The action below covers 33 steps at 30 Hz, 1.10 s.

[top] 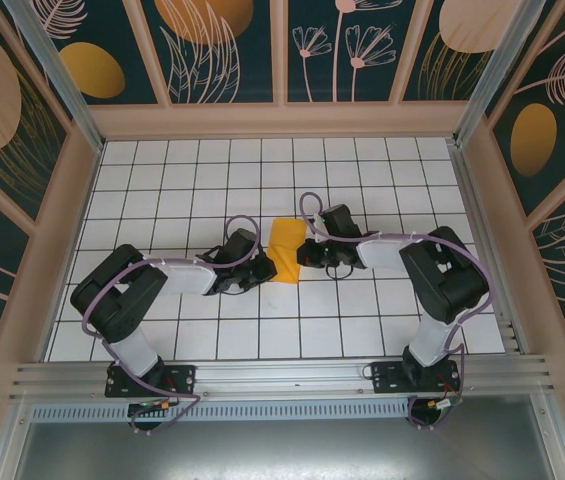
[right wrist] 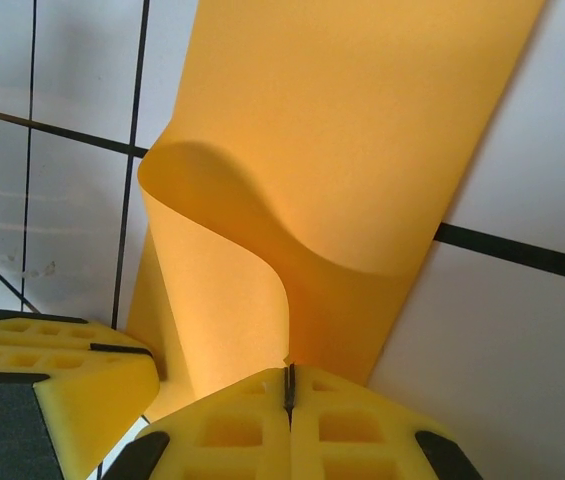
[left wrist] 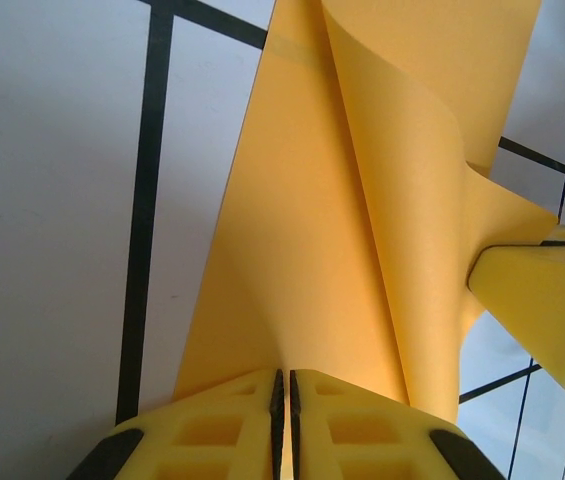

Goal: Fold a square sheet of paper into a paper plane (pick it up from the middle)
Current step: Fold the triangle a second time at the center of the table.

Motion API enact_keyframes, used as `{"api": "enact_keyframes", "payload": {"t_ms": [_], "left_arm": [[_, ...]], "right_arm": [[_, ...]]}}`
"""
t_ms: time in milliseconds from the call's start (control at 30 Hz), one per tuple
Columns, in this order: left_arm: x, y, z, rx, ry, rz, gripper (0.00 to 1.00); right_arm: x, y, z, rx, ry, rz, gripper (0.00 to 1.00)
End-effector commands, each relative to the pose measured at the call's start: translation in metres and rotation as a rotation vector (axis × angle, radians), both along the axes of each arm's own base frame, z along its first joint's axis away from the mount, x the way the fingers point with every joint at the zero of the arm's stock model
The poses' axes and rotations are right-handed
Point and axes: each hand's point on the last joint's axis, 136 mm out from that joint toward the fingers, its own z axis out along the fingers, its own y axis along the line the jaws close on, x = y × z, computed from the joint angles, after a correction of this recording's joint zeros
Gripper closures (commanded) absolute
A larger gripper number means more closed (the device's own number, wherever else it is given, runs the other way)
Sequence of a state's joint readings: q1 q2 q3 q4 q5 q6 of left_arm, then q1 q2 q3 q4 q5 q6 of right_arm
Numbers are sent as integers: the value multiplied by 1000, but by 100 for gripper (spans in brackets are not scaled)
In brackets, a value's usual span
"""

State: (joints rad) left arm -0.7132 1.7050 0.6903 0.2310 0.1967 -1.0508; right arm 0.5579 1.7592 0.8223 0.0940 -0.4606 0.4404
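My left gripper (left wrist: 284, 405) and right gripper (right wrist: 288, 388) each clamp the square sheet of paper (top: 284, 248). My wrist views reveal its buckled curl; overhead, it lies between them on the table (top: 162, 330).

The orange-yellow square sheet of paper (top: 284, 250) (one flap curled up) lies centrally, part-folded.

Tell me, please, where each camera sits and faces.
Top external: above and behind the robot, looking down on the grid table; left arm and right arm show.
Left wrist: facing forward along the left gripper, shut on the paper sheet.
Right wrist: likewise, along the right gripper, shut on the sheet.
Both wrist views share the curled sheet.
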Motion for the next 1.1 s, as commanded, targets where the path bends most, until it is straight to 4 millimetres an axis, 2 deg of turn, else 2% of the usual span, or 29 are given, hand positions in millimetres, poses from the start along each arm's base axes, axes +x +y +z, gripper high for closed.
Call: {"api": "enact_keyframes", "payload": {"t_ms": [0,533,767,1067], "left_arm": [[-8,13,-20,88,32,3,87],[-8,12,-20,87,31,-7,86],[-8,13,-21,91,30,-8,86],[-3,9,-11,85,-3,-25,84]], "right_arm": [[7,-2,-3,-35,-13,7,98],[4,-1,-11,-34,8,18,97],[5,-1,-7,-33,1,18,97],[3,-4,-14,-51,16,16,97]]}}
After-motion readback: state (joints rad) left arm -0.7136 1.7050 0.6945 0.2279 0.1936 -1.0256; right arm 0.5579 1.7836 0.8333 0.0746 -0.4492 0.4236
